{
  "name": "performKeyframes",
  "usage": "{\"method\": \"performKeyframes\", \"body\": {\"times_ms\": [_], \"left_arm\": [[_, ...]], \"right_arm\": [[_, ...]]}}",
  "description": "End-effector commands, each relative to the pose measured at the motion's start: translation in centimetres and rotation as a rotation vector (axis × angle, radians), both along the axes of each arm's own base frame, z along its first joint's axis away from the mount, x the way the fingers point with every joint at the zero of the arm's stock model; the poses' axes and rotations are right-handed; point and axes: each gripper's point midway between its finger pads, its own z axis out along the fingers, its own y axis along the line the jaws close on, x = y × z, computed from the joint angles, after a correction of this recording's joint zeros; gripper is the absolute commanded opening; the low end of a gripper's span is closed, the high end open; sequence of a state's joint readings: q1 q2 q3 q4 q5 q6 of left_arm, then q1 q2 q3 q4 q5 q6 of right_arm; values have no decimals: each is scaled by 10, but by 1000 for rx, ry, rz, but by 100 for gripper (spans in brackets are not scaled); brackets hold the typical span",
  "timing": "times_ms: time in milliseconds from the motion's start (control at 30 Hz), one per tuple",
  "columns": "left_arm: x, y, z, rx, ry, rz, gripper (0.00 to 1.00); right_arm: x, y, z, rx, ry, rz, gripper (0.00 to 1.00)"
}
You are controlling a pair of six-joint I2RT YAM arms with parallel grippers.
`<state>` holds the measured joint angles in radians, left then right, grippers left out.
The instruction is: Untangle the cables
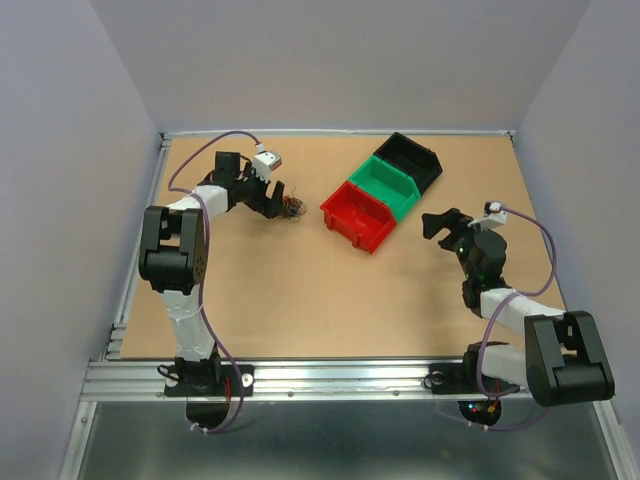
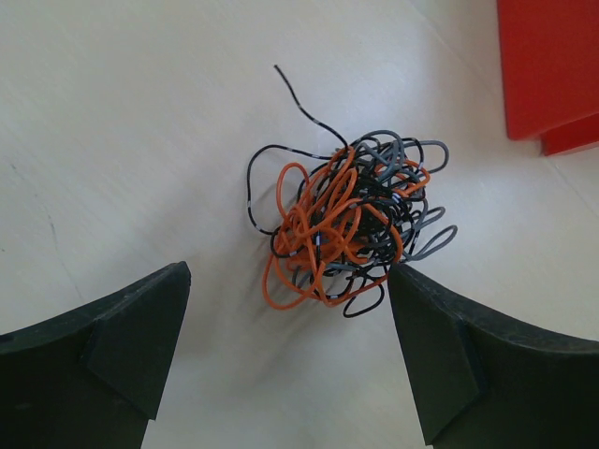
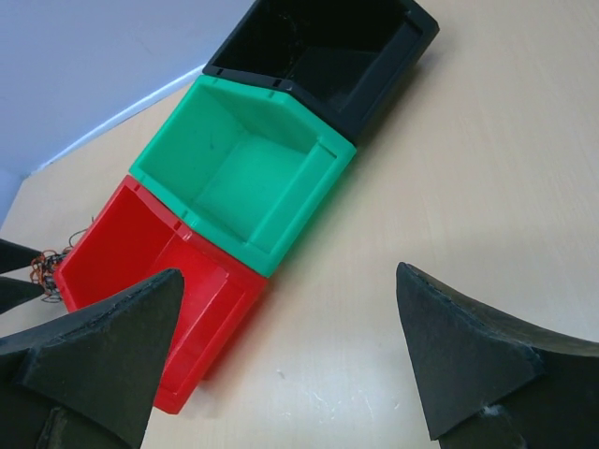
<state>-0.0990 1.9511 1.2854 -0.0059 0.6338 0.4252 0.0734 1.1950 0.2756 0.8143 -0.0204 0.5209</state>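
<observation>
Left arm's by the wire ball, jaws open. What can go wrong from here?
1. The wires are one tight ball of orange, black and grey. The open left gripper stops just short of it, so closing probably grabs a few strands at most, not the whole clump.
2. The right gripper is open and far from the ball. With nothing pinning it, a pull likely drags the clump along.
3. The red bin sits close; a dragged clump may catch on it.
</observation>
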Motion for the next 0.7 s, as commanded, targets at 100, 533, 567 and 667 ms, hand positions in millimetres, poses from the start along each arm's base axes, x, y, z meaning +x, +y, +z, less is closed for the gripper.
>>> {"method": "performKeyframes", "body": {"times_ms": [100,533,567,667], "left_arm": [[9,-3,42,18,-115,18,79],[-14,-29,47,-23,-105,-114,0],[-21,-31,50,-24,-122,-150,0],[-54,-46,55,-48,-124,-260,0]], "right_arm": [[13,9,37,10,-95,44,100],[6,83,41,-35,-106,395,89],[5,92,40,-52,-109,420,88],[-2,129,42,-93,-130,539,85]]}}
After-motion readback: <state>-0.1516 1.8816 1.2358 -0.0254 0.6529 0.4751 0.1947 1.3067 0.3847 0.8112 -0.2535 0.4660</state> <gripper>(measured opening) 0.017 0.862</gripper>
